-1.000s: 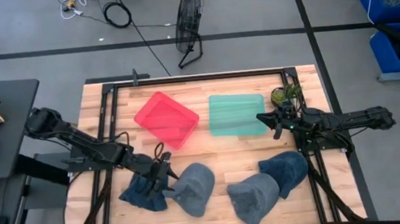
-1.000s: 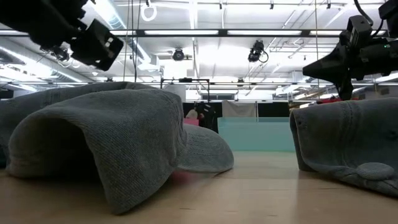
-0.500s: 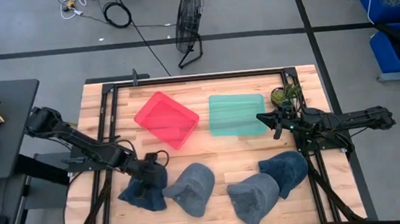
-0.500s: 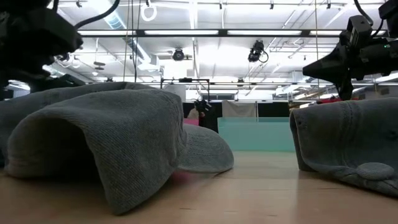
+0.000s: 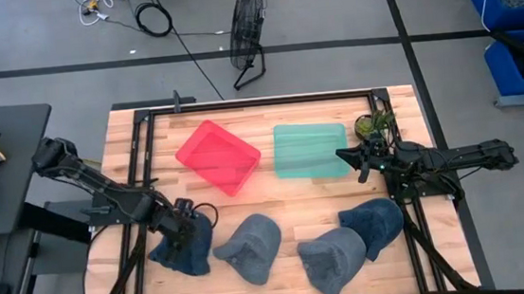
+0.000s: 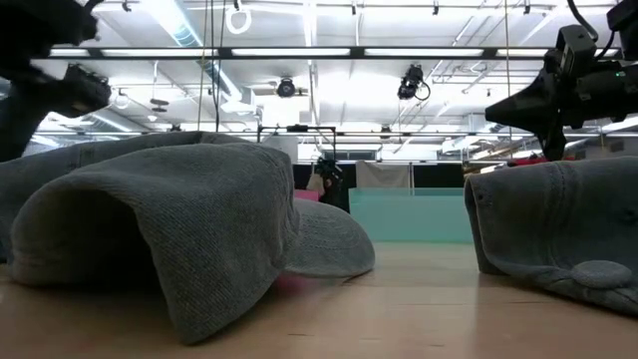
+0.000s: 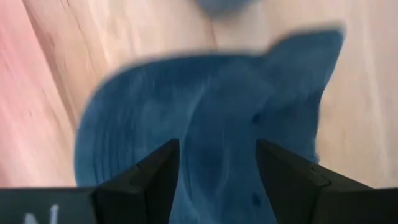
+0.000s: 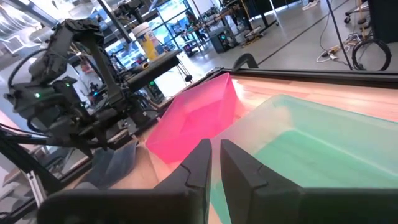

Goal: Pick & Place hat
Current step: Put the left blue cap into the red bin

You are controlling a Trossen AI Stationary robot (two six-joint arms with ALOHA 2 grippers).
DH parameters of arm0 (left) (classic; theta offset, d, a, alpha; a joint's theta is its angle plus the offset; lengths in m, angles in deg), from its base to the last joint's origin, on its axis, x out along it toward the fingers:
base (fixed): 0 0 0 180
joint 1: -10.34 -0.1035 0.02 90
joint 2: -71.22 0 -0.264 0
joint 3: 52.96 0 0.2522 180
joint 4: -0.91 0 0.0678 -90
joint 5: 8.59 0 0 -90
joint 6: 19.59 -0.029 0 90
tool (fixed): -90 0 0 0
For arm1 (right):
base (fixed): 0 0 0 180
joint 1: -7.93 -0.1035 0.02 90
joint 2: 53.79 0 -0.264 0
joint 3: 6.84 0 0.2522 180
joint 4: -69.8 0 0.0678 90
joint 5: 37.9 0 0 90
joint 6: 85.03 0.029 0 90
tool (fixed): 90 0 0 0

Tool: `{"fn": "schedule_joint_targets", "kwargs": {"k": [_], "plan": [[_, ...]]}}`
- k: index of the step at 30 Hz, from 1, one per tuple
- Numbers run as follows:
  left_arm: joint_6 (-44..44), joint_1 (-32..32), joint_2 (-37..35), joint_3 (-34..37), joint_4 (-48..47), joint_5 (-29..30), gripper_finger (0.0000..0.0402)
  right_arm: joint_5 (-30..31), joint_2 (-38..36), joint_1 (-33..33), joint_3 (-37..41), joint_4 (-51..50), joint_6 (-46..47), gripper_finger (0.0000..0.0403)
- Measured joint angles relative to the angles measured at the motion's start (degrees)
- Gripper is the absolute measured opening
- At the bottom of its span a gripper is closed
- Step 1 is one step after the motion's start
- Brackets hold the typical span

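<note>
At table's 8 o'clock, left gripper, fingers apart, hangs directly over the blue hat, straddling its crown; right gripper, fingers together, waits at 3 o'clock.

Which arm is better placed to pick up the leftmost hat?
Left. Its open pincer sits directly over the leftmost hat; the right pincer waits by the green tray, far away.

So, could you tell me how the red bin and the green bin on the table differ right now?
The red bin sits turned at an angle to the table edges, while the green bin lies square to them. The red bin is at the left arm's side; the green bin lies by the right gripper, whose fingers are nearly together. Both look empty.
</note>
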Motion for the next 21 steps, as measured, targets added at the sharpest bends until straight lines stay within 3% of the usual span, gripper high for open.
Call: {"fn": "schedule_joint_targets", "kwargs": {"k": [4, 10, 13, 18, 21], "plan": [[4.23, 1.46, 0.0, 2.99, -0.57, 0.2, 0.0215, 0.0, 0.0, 0.0, 0.0, 0.0, -0.01, 0.0041], [6.44, 1.77, 0.02, 6.36, -0.05, 5.84, 0.0202, 0.0, 0.02, 0.02, -0.02, -0.02, -0.2, 0.0041], [2.46, 1.85, 0.01, 6.45, 0.13, 6.02, 0.0158, 0.0, 0.02, 0.0, -0.02, -0.01, -0.2, 0.0041], [-0.64, 1.77, 0.0, 6.45, 0.69, 5.85, 0.0033, 0.0, 0.02, 0.0, -0.02, -0.02, -0.22, 0.0041], [1.5, 1.53, 0.03, 5.97, 1.38, 6.81, 0.0014, 0.0, 0.02, 0.02, -0.02, -0.02, -0.39, 0.0041]]}}
